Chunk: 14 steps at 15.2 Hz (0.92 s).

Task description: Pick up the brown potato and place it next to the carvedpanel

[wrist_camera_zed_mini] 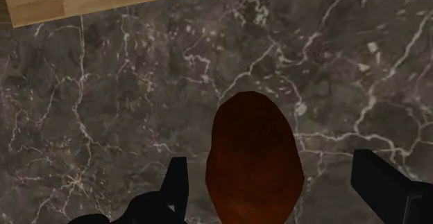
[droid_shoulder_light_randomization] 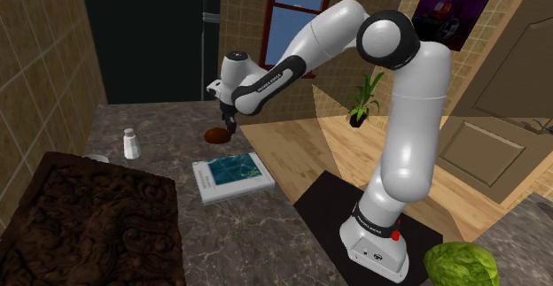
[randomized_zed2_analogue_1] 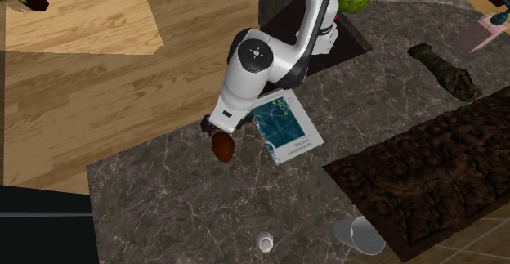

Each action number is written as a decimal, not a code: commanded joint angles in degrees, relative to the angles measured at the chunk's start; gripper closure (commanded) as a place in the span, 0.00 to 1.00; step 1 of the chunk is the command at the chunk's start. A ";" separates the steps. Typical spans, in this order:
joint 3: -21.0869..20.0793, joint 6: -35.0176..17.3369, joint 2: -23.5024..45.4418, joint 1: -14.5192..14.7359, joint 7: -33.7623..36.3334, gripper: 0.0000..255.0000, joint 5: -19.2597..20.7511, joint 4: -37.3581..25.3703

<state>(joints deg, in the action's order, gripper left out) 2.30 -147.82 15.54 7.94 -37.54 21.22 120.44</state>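
Note:
The brown potato (droid_shoulder_light_randomization: 215, 135) (randomized_zed2_analogue_1: 222, 146) lies on the dark marble counter (droid_shoulder_light_randomization: 168, 120), close to the edge that borders the wooden floor. My black gripper (droid_shoulder_light_randomization: 228, 121) (randomized_zed2_analogue_1: 219, 128) hangs low right over it. Through the wrist camera the potato (wrist_camera_zed_mini: 253, 157) sits between the two fingers of the gripper (wrist_camera_zed_mini: 277, 188). The fingers stand apart, open, and neither one touches the potato. The carved panel (droid_shoulder_light_randomization: 89, 222) (randomized_zed2_analogue_1: 425, 172) is a large dark brown relief slab leaning against the wall at the other end of the counter, well away from the potato.
A teal-covered book (droid_shoulder_light_randomization: 232, 176) (randomized_zed2_analogue_1: 284, 125) lies between potato and panel. A white shaker (droid_shoulder_light_randomization: 131, 143) (randomized_zed2_analogue_1: 264, 241) and a clear glass (randomized_zed2_analogue_1: 358, 234) stand near the panel. A dark figurine (randomized_zed2_analogue_1: 445, 70) and a green lettuce (droid_shoulder_light_randomization: 459, 266) are by the stand.

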 commanded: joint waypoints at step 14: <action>1.06 -5.12 8.15 0.33 0.51 0.00 3.05 -3.47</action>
<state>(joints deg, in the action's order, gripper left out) 3.35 -152.93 23.67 8.26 -37.05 24.26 116.98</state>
